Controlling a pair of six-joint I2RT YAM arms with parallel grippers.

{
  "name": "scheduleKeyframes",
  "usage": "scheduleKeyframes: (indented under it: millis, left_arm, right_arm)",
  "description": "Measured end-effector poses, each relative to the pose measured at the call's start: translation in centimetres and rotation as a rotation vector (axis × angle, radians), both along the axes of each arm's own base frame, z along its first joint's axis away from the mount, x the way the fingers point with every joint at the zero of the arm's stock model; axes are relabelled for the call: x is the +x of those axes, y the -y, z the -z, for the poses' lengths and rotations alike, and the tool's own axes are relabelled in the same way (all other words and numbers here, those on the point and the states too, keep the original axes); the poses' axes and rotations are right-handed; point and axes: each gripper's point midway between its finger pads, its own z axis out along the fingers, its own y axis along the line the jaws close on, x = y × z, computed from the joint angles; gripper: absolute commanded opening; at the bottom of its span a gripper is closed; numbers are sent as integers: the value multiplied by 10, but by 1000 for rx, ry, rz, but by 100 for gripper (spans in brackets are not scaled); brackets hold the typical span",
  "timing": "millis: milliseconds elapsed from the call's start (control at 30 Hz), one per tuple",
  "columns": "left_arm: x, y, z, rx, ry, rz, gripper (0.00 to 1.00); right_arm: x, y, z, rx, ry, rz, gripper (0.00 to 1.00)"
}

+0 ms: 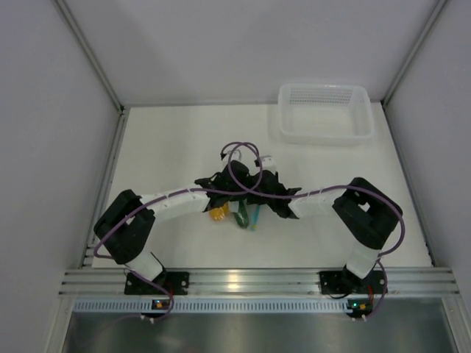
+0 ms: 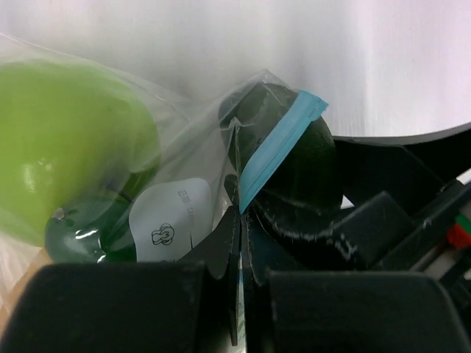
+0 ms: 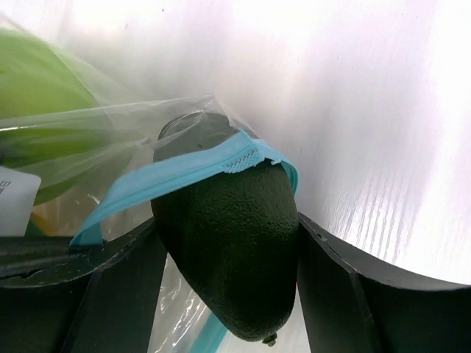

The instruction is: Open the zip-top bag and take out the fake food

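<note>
I see the table (image 1: 169, 147) from above, with the white basket (image 1: 324, 114) at its far right corner, well apart from the work. Both arms reach in to meet at mid-table, and their black wrists hide most of the bag from that camera.

The left gripper (image 2: 241, 220) is closed tight, its two fingers pressed together on a fold of the bag (image 2: 199, 125) right where the lower end of the strip runs in. The right gripper (image 3: 228, 220) is part-open and clamped around the oval (image 3: 228, 250), one finger touching each side of it.

The bag lies under the two grippers and holds the lime ball (image 2: 66, 147), which fills the left of the left wrist view. The oval sits at the bag's mouth. I think its lower end pokes out past the plastic, but the glare makes that hard to judge. The orange (image 1: 218, 214) shows just beside the left wrist in the top view.

The blue strip (image 3: 169, 176) drapes across the top of the oval. A small white label (image 2: 173, 220) sits on the bag near the left fingers.
</note>
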Motion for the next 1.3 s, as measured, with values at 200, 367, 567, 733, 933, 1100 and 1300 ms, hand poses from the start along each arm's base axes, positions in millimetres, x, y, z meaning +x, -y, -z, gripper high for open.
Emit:
scheduleKeyframes:
  millis: [200,367,567,733,933,1100,1300]
  left_arm:
    - [-1,0,1,2,-4,6,0]
    - [0,-1,1,7,0,3,0]
    - [0,-2,3,0,-2,-14,0]
    - [1,-2,-4,-25,14,-45,0]
    - [8,-6,-25,-60,67,-104,0]
    - [12,-10,-40,-83,103,-136,0]
    - [11,-8,-43,-95,102,-130,0]
  right_arm:
    - [7,-3,-1,-3,21,-12,56]
    - [11,-5,-6,-16,39,-28,40]
    - [12,-6,-12,-9,51,-40,35]
    - [1,2,-35,17,71,-60,34]
    - [-10,16,-83,66,144,-70,34]
    - [-18,31,-112,63,182,-71,34]
    - [-9,59,-140,29,210,-34,34]
